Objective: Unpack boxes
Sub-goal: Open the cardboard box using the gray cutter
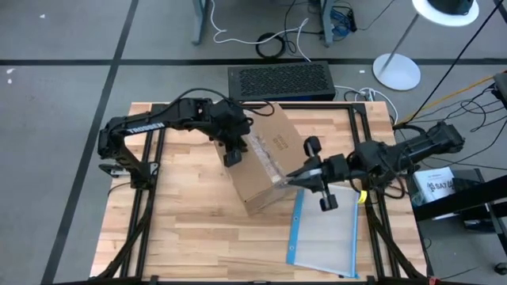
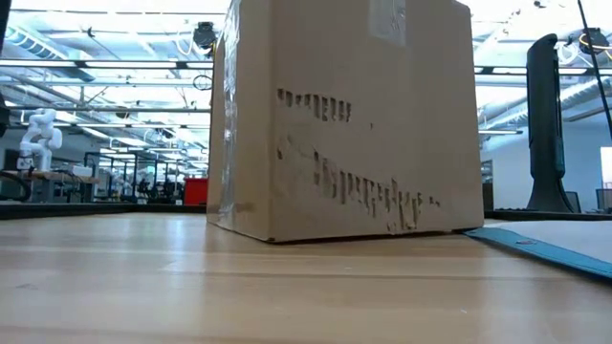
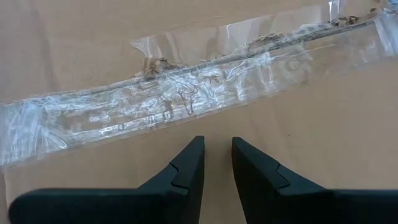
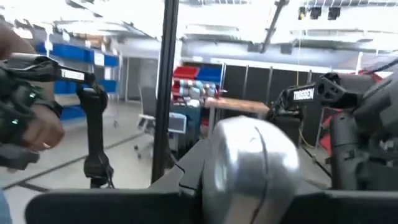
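Both my arms hung over the desk (image 1: 190,229) from above: my left hand (image 1: 231,155) sat on the box (image 1: 265,162), my right hand (image 1: 305,176) at its taped edge, a clear pouch (image 1: 325,233) just beyond. Level with the desk, the box (image 2: 349,115) stood upright. Past my left wrist, fingers (image 3: 183,177) stood slightly apart, just short of the tape (image 3: 186,102). Past my right wrist, something silver, rounded (image 4: 249,165) was held between my fingers.

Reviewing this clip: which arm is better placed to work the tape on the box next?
Probably the right: its gripper holds a silver tool at the end of the tape strip. The left gripper hangs over the box.
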Robot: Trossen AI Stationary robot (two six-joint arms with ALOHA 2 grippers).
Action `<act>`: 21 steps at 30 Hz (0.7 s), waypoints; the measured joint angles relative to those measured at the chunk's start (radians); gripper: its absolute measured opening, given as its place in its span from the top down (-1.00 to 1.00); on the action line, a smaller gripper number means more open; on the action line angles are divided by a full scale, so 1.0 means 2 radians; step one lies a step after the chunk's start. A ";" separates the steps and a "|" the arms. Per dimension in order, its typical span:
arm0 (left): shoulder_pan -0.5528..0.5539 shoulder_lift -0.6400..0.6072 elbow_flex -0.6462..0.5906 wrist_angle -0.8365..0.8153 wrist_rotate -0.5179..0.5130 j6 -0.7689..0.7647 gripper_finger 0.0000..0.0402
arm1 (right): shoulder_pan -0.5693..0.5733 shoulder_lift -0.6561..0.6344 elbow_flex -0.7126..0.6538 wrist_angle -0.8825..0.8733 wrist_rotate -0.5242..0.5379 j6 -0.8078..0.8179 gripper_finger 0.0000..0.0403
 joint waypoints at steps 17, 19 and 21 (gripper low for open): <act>0.008 0.001 -0.001 0.001 0.006 0.000 0.56 | -0.068 0.029 -0.068 0.093 -0.123 0.003 0.71; 0.008 0.001 -0.001 0.001 0.006 0.000 0.56 | -0.075 0.034 -0.068 0.093 -0.131 0.006 0.71; 0.008 0.001 -0.001 0.001 0.006 0.000 0.56 | -0.081 0.037 -0.068 0.094 -0.134 0.010 0.71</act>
